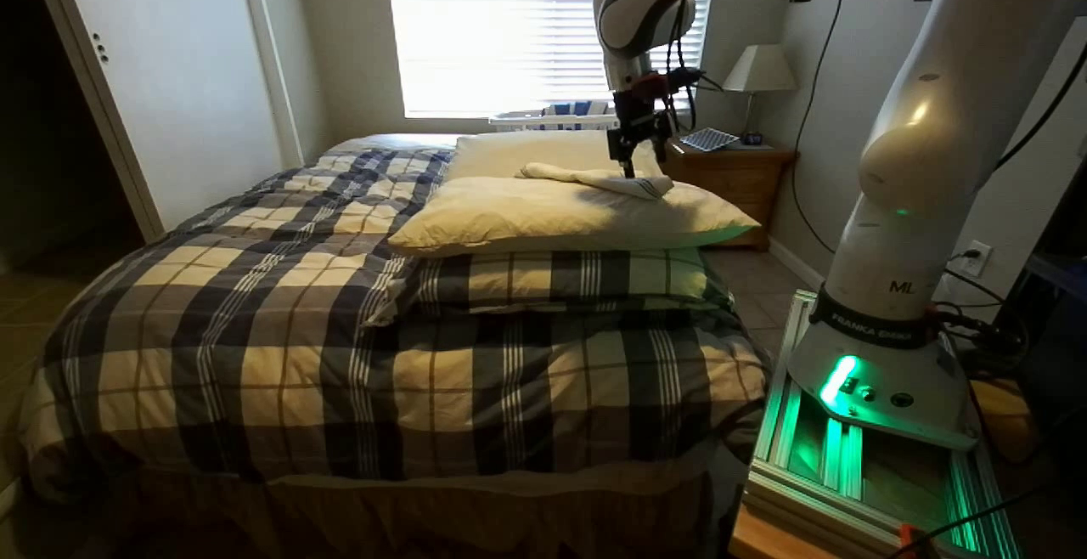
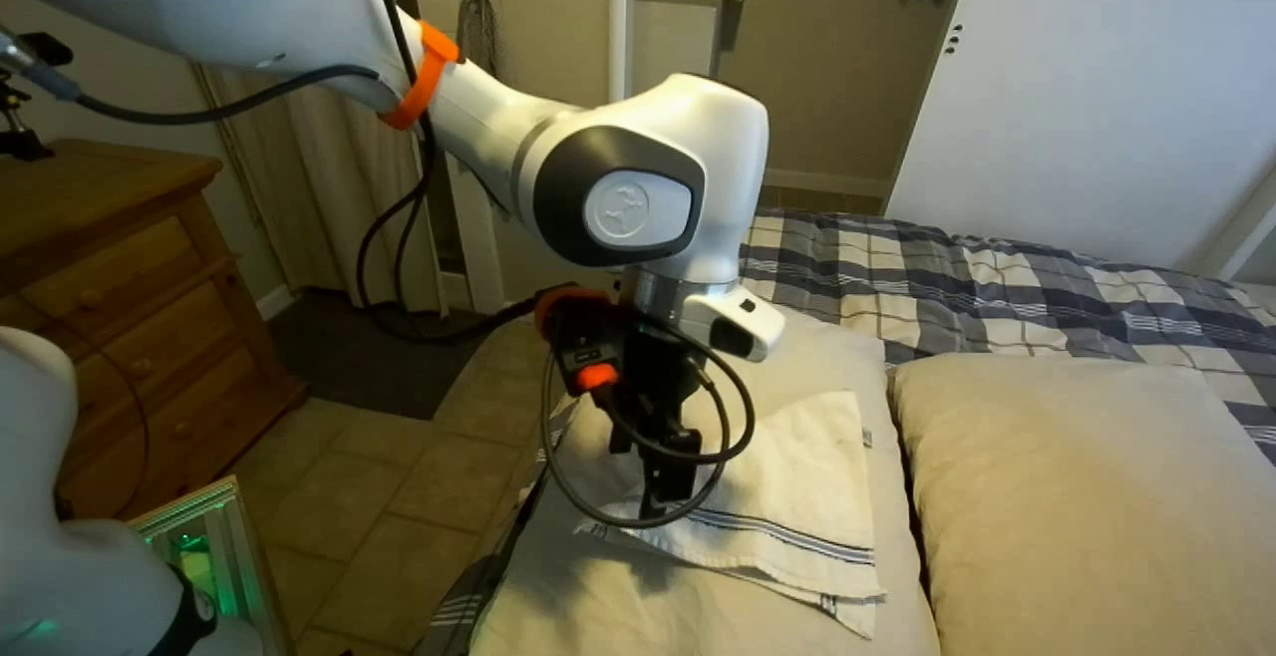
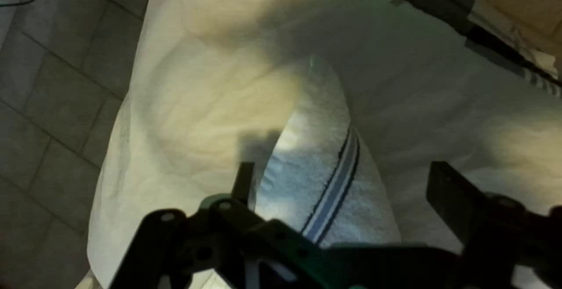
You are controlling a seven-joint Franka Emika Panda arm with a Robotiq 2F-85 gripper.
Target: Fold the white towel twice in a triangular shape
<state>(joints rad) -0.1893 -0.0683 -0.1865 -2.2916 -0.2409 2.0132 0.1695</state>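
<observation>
The white towel (image 1: 594,178) lies on top of the near cream pillow (image 1: 552,219). It has a band of blue and dark stripes near its edge. In an exterior view the towel (image 2: 807,467) looks folded over, with layered edges and corners at the front right. In the wrist view a pointed part of the towel (image 3: 298,179) lies between my fingers. My gripper (image 3: 342,170) is open, its left finger beside the towel's edge and its right finger apart from it over the pillow. It points down at the towel in both exterior views (image 1: 643,166) (image 2: 638,482). The arm hides part of the towel.
Another cream pillow (image 2: 1077,496) lies beside the one under the towel. Pillows and plaid blanket (image 1: 280,304) cover the bed. A nightstand (image 1: 739,181) with a lamp (image 1: 760,70) and a white basket (image 1: 552,121) stand beyond. A wooden dresser (image 2: 130,307) stands beside the bed.
</observation>
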